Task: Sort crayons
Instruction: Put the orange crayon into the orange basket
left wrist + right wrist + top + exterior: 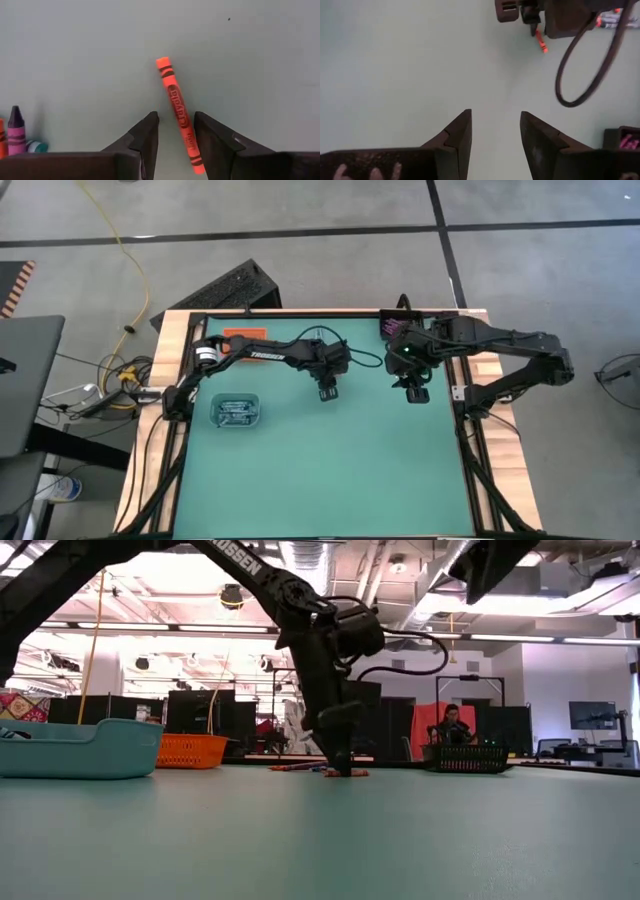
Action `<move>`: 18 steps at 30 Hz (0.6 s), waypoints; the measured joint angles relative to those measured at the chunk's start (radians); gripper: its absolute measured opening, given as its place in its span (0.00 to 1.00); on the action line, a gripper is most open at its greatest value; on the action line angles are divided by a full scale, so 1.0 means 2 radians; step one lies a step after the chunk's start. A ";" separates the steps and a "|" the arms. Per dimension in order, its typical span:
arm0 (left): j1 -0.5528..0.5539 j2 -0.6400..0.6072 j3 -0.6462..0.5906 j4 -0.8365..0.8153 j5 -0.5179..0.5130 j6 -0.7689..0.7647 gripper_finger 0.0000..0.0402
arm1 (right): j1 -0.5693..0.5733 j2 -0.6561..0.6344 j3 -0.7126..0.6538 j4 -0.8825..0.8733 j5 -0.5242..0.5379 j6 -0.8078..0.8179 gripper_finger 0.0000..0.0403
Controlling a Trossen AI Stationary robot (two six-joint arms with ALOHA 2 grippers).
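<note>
An orange-red crayon [178, 110] lies flat on the green table, between the open fingers of my left gripper [176, 131]. Its lower end runs close along one finger [210, 142]. In the low view this gripper [345, 768] points down with its tips at the table top; in the high view it [327, 392] is at the far middle. A purple crayon [16, 131] and others lie loose beside it. My right gripper [495, 127] is open and empty above bare table, to the right of the left one [415, 393]. My left gripper points down with one finger on each side of the orange-red crayon, which lies on the table. The crayon's lower part [190, 142] is right beside one finger. I cannot tell whether they touch.
A teal tray [236, 411] with blue-grey crayons stands at the left. An orange tray [245, 333] is at the far left edge and a black tray [395, 327] with purple crayons at the far right. A person [452, 725] sits in the room behind.
</note>
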 joint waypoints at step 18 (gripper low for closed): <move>-0.008 0.013 0.037 -0.068 0.002 0.052 0.01 | 0.002 0.000 -0.030 0.010 -0.001 0.012 0.40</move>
